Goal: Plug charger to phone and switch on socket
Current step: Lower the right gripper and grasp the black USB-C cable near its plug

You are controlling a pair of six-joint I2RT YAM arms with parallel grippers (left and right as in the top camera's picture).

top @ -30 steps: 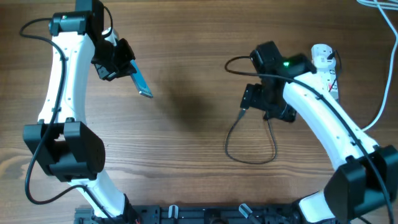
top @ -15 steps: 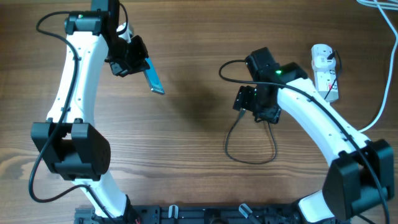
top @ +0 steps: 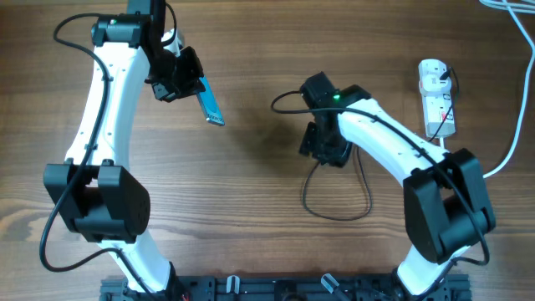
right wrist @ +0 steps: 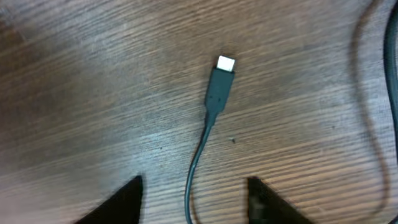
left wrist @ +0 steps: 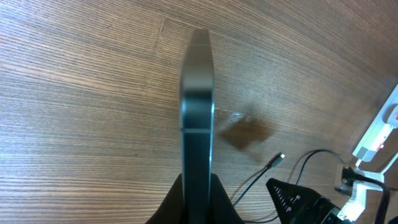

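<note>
My left gripper (top: 191,85) is shut on the phone (top: 214,108), holding it in the air at the back left with its turquoise face tilted. In the left wrist view the phone (left wrist: 198,106) shows edge-on, rising from between the fingers of my left gripper (left wrist: 198,202). The charger (top: 305,199) lies looped on the wood at centre. Its connector tip (right wrist: 219,88) lies flat just ahead of my right gripper (right wrist: 194,186). That gripper is open, with a finger on each side of the thin cable and touching neither. The socket (top: 436,99) lies at the back right.
A thick white lead (top: 518,125) runs from the socket along the right edge. A black rail (top: 276,288) sits at the table's front edge between the two arm bases. The right arm's own black cable (top: 288,94) arcs above its wrist.
My right gripper has moved left over the charger's free end and its jaws have narrowed. The left arm has shifted slightly right, still holding the phone.
</note>
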